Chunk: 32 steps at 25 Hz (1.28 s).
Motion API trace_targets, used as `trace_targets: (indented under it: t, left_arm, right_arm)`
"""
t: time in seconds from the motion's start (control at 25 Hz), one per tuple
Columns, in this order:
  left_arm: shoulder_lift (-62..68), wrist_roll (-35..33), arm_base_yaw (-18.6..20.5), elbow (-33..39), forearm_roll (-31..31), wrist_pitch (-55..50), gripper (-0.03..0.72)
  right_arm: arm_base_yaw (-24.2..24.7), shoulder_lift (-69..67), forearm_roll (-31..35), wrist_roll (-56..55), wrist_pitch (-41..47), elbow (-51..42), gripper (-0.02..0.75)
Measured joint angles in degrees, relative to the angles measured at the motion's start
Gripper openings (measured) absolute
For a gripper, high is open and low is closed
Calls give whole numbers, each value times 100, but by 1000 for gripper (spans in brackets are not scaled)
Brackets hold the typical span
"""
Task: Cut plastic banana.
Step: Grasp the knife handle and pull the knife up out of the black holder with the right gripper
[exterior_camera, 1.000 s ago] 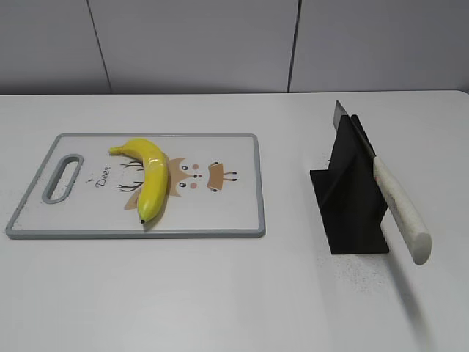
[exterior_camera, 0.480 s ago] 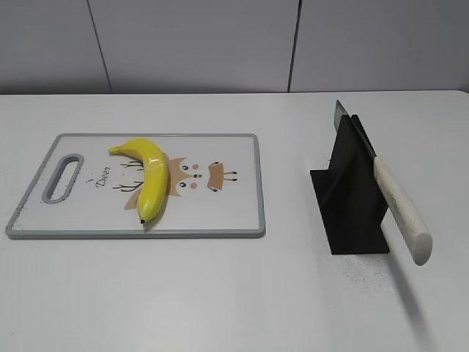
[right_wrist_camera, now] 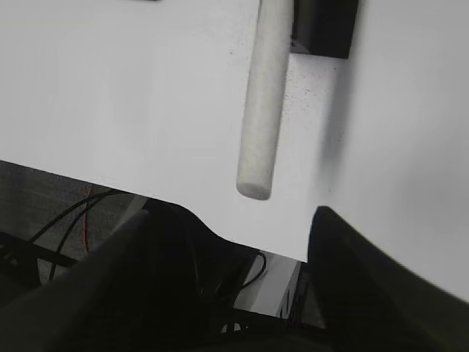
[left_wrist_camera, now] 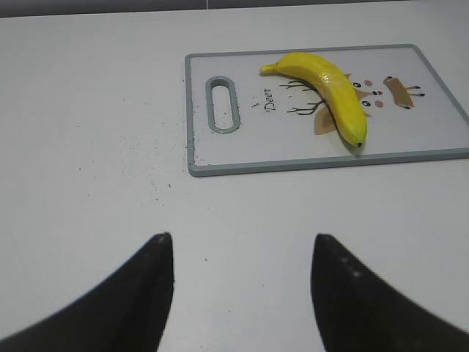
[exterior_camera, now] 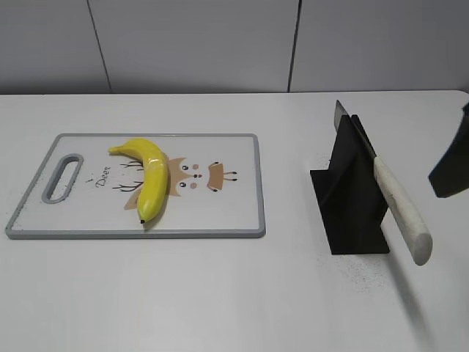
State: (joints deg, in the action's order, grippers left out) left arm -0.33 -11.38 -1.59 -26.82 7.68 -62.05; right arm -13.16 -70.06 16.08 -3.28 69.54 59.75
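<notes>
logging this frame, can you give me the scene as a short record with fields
banana: lying on the board, uncut, dark tip toward the near edge
board: flat on the table, handle slot at left
knife: resting in the black stand, pale handle sticking out toward the camera
left gripper: open, above bare table short of the board
right gripper: open, empty, near the knife handle's end

Lab: bare white table [exterior_camera: 220, 293], loose cables [right_wrist_camera: 66, 220]
</notes>
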Motion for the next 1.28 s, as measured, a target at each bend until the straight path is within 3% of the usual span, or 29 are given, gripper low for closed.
trace_targets:
  t: [0.12,0.36,1.04,1.16,1.28]
  left_arm:
    - [0,0,0,0,0,0,589]
    - [0,0,0,0,0,0,589]
    - [0,0,0,0,0,0,589]
    - [0,0,0,0,0,0,589]
    - [0,0,0,0,0,0,589]
  right_arm:
    - [-350,-403,-92,-152,-6,222,497]
    - [-1004,-1074,-1091,-902,-1,276,497]
    - [-1045,-2371,-1225,-1179,-558,276,473]
    - [-1045,-2453,-1222,-1196,-582,276,432]
    - [-1045,-2477,-1222,-1249,-544,276,244]
